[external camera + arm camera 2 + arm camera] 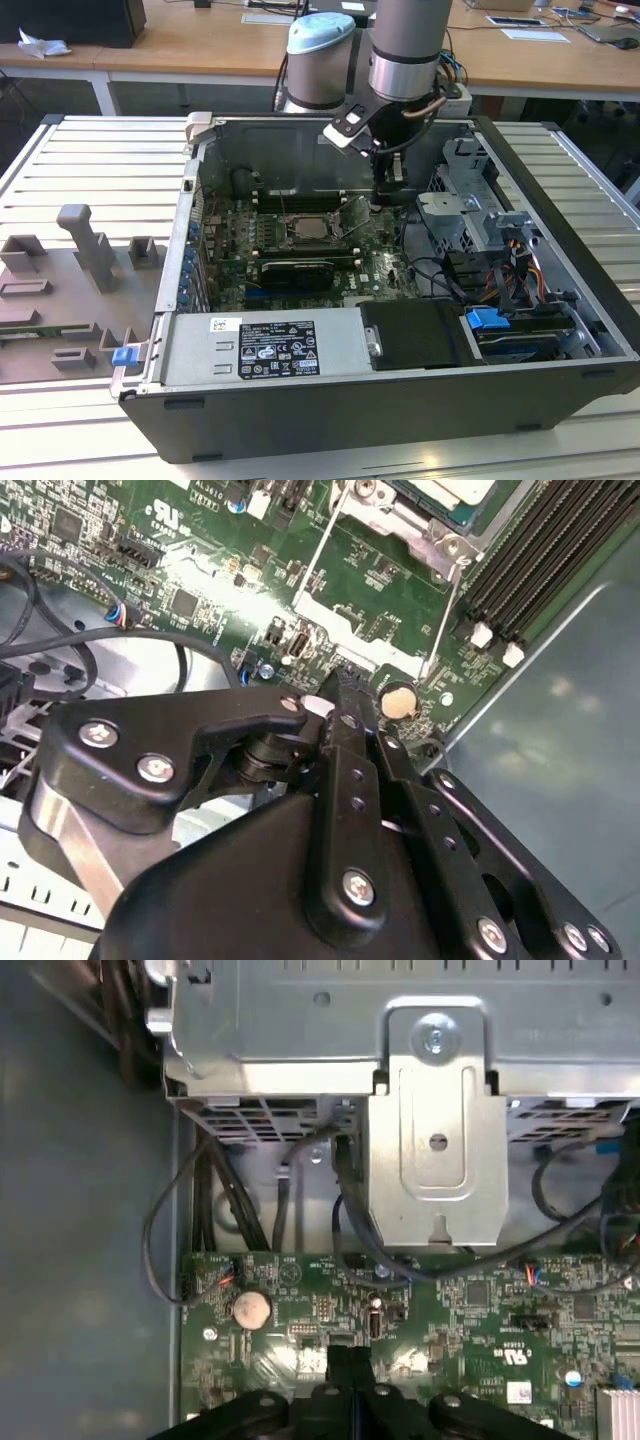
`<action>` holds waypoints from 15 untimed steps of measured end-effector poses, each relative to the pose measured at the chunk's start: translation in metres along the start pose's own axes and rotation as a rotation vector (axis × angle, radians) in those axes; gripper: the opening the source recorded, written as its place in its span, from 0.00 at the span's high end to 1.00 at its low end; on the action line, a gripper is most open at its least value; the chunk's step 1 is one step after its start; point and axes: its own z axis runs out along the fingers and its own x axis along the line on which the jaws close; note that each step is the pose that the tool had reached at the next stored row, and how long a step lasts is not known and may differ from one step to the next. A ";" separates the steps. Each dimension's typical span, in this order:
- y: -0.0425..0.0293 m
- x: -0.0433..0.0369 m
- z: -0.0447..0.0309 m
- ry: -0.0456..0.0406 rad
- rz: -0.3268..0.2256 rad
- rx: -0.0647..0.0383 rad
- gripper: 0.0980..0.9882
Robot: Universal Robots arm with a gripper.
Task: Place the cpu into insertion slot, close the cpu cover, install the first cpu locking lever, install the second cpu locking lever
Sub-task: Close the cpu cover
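The cpu (304, 228) lies in the insertion slot (287, 240) on the green motherboard; its pale top (445, 488) shows at the edge of the second wrist view. The silvery cpu cover (400, 522) stands open beside it. Its thin frame reaches from the socket toward my fingers; in the exterior view one lever (351, 213) slants upward. My gripper (345, 680) hovers low over the board to the exterior view's right of the socket, near a coin battery (250, 1307). Its black fingertips (338, 1358) are shut together, holding nothing.
A metal drive cage (435, 1160) and cable bundles (470, 270) stand to the exterior view's right of the gripper. Long black memory slots (530, 560) flank the socket. A black graphics card (295, 270) and the power supply (270, 348) sit nearer the front.
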 end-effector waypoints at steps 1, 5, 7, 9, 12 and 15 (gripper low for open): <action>0.0000 0.0000 0.0008 0.0001 0.000 0.001 0.99; 0.0004 0.0000 0.0028 -0.0004 0.000 0.032 0.99; 0.0002 0.0000 0.0021 -0.0002 0.000 0.039 0.99; -0.0014 0.0001 0.0015 0.0001 0.000 0.042 0.99; -0.0080 0.0000 0.0011 -0.0002 0.000 0.042 0.99; -0.0137 0.0000 0.0008 -0.0002 0.000 0.042 0.99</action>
